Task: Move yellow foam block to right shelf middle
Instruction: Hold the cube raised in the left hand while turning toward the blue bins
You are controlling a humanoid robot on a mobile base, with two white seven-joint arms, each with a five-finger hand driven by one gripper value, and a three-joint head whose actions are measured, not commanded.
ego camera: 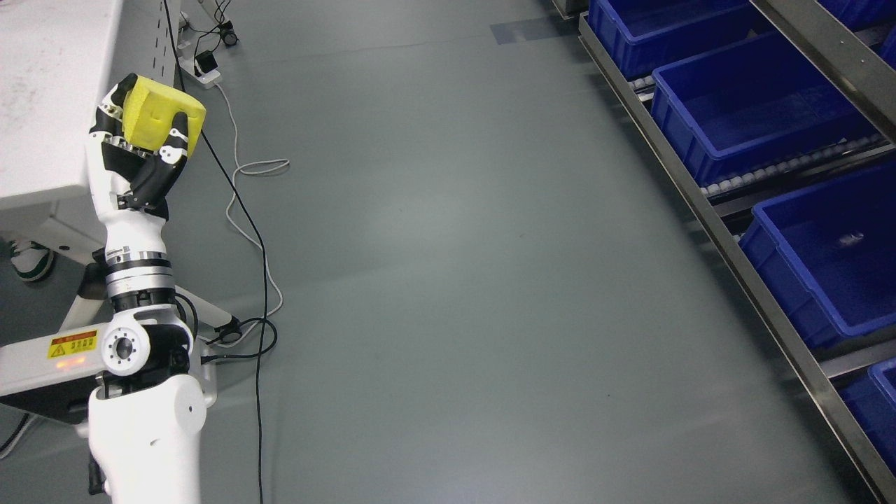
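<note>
Transport looked to be the step in hand: the block was already picked up but not yet anywhere near its shelf. At the far left a white table [49, 105] filled the corner, and a shoe [29, 257] showed beneath its edge. Just beside the table's front edge, the left hand [136, 150] was raised on its upright forearm, fingers [175, 143] curled closed around the yellow foam block [162, 115], with the thumb across the front of it. The block sat high in the grasp, held clear of the table and well above the floor. It looked nearly cube-like, so a long axis was hard to name; if any, it ran slightly from upper left to lower right, with a broad face turned up toward the camera and one corner pointing right.

Cables [259, 231] trailed over the grey floor [448, 280] just right of the arm. A wide stretch of bare floor lay between the hand and the shelf [707, 203] at the far right, where blue bins [756, 112] stood in a row on rollers. The right hand was out of view.

By my judgement, the next move called for carrying the block across that gap, likely with the base turning or rolling right, keeping the grip firm, then lining up over the middle bin before letting go.
</note>
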